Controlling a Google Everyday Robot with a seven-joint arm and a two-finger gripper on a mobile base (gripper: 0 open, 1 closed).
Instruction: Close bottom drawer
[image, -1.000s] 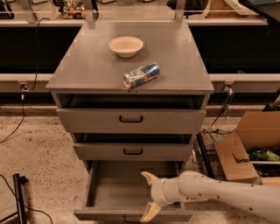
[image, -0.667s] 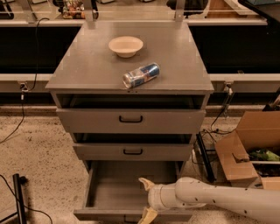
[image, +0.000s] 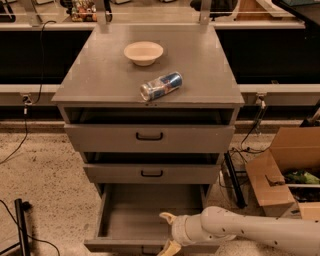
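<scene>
- Speckled floor (image: 45, 170); grey metal cabinet (image: 100, 80) bearing cream bowl (image: 143, 52) and tipped blue-silver can (image: 161, 86).
- Plain grey bottom drawer (image: 140, 215) stands pulled out.
- Cream two-finger gripper (image: 169, 233) at its front edge, fingers (image: 167, 217) spread apart.

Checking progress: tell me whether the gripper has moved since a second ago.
Yes. The gripper has shifted left and lower, toward the front edge of the bottom drawer.

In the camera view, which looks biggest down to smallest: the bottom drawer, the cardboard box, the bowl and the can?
1. bottom drawer
2. cardboard box
3. bowl and can: about alike, and the bowl sits farther away, so unsure.
The gripper is at the bottom drawer's front edge, fingers open.
</scene>
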